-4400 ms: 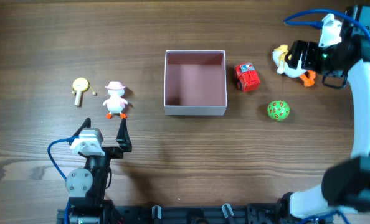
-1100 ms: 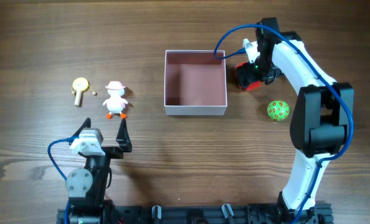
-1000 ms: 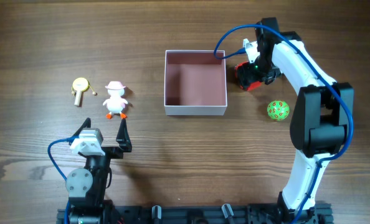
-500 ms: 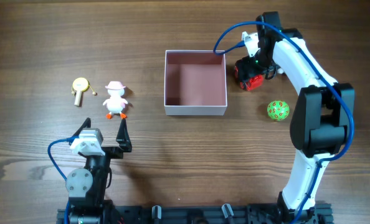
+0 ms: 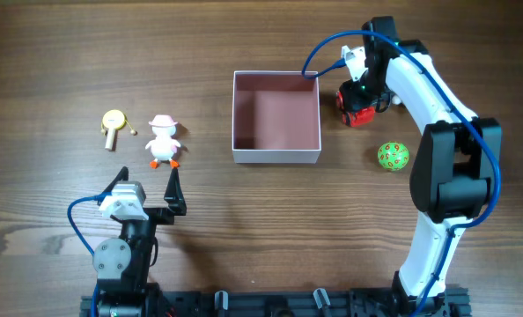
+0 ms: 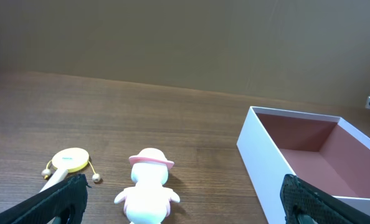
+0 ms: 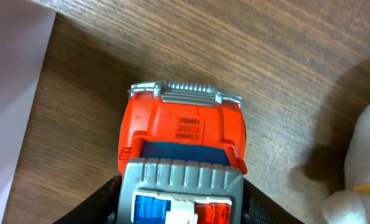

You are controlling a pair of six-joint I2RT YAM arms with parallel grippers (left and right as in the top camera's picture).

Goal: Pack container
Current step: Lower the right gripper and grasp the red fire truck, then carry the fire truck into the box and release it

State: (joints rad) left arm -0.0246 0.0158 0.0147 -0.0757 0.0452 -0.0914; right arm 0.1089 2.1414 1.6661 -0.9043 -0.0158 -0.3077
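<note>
The container (image 5: pixel 276 157), a shallow white box with a dull pink inside, stands mid-table and holds nothing; its wall shows in the left wrist view (image 6: pixel 260 162) and at the left edge of the right wrist view (image 7: pixel 10 93). Just right of it lies a red toy truck (image 5: pixel 360 114) with a grey roof (image 7: pixel 182 143). My right gripper (image 5: pixel 360 99) (image 7: pixel 180 199) is shut on the truck, its black fingers pressed against both sides of the roof. My left gripper (image 5: pixel 147 176) (image 6: pixel 185 208) stands open near the table's front left, with nothing between its fingers.
A white duck with a pink hat (image 5: pixel 163 141) (image 6: pixel 149 193) and a yellow rattle toy (image 5: pixel 113 123) (image 6: pixel 68 160) lie left of the container. A green ball (image 5: pixel 393 157) lies to the right front. A white toy (image 7: pixel 365 162) shows beside the truck.
The right gripper's fingers have closed in on the red truck, and the truck has shifted slightly to the right. The left arm has not moved.
</note>
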